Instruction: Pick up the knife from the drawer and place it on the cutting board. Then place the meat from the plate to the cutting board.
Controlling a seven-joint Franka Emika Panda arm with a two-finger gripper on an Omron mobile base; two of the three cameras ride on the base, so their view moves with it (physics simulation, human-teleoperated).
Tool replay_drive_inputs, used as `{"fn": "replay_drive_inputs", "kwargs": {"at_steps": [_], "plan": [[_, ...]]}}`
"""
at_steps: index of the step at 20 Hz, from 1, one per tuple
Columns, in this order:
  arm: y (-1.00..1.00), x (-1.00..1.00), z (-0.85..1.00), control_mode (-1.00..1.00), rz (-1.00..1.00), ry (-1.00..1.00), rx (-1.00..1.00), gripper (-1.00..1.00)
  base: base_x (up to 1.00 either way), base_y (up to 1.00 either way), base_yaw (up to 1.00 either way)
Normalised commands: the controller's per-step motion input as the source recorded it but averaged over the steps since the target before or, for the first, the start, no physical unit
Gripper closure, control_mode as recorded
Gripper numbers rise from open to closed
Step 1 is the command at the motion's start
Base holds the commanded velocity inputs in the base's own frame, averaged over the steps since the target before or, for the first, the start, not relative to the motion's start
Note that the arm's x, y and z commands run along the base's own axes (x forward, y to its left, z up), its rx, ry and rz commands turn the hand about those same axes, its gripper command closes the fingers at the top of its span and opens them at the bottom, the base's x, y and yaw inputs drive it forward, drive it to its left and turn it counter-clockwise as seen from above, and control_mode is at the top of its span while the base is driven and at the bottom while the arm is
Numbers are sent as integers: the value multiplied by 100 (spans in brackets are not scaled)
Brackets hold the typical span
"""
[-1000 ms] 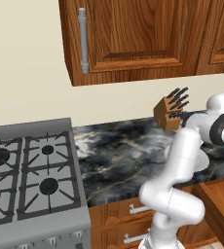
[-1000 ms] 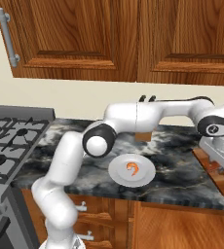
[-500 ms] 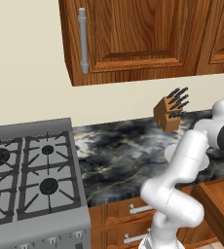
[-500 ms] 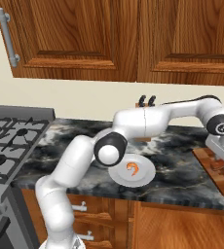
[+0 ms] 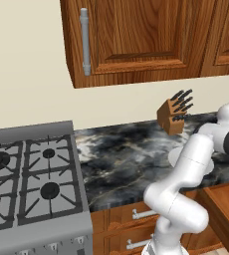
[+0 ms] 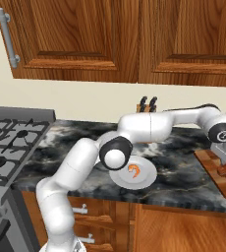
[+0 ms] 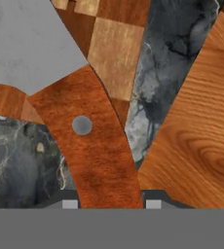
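Reddish-brown knife [image 7: 97, 151] handle sits clamped between my jaws, blade over the checkered cutting board [image 6: 222, 170] at the far right of the marble surface [image 6: 179, 162]. I judge a high release could bounce it off the board's edge. Meat [image 6: 133, 170] waits on the plate [image 6: 145, 181].

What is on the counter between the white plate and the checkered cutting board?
Nothing but bare dark marble counter. The right base view shows that stretch between the plate, which has the orange meat on it, and the cutting board at the counter's right end.
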Motion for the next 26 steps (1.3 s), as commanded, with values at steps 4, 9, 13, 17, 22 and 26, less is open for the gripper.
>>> {"fn": "replay_drive_inputs", "kwargs": {"at_steps": [4,9,13,17,22,26], "plan": [[-19,20,-18,-100,0,0,-10,100,0,0,0],[-29,14,-4,-100,0,0,0,100,0,0,0],[-38,16,-6,-100,0,0,0,100,0,0,0],[-34,22,-9,-100,0,0,0,100,0,0,0],[-9,6,-21,-100,0,0,0,100,0,0,0],[0,0,-31,-100,0,0,0,100,0,0,0]]}}
